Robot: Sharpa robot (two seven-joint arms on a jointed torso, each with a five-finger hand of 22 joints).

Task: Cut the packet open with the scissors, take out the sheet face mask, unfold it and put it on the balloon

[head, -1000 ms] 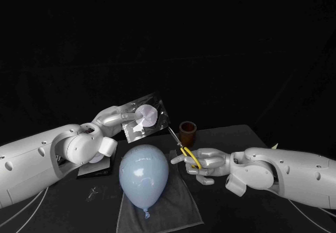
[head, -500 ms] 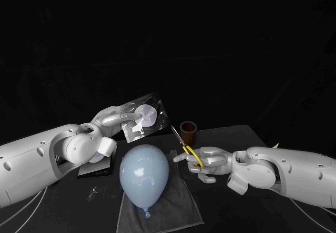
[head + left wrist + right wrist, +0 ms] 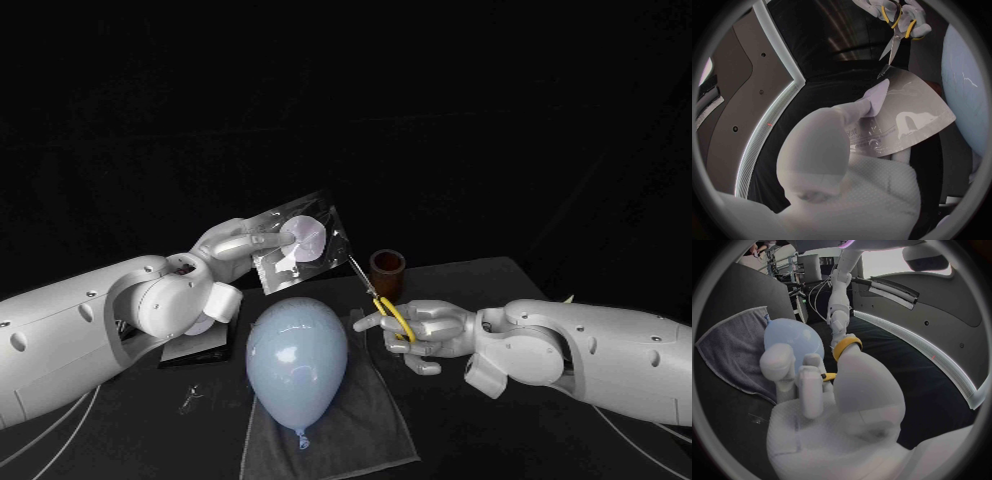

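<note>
As far as these views show, we're at step one and the cut isn't made. My left hand (image 3: 235,243) pinches the packet (image 3: 303,240) by its left edge and holds it in the air, centre-left of the head frame, above the balloon (image 3: 296,357) and apart from it. The packet is shiny, opaque and tilted, with a pale round print on its face. I see no slit along any edge.

My right hand (image 3: 427,335), right of centre, is closed around the yellow handles of the scissors (image 3: 372,290), fingers through the loops. The blades point up-left at the packet's lower right edge. In the head view the tip is at or just beside that edge. In the left wrist view it looks just short of the packet's corner, with the blades barely parted. I can't tell whether any film sits between them.

The balloon lies on a grey towel (image 3: 378,425) at lower centre, knot toward the bottom edge, with nothing on it. A brown cup (image 3: 388,264) stands behind the scissors. A flat dark item (image 3: 195,352) lies left of the balloon.

Done: packet in hand, scissors in hand, tip at the packet. Left: the cut, pulling out the mask, unfolding it, laying it on the balloon. My read: nearly all the work is ahead.
</note>
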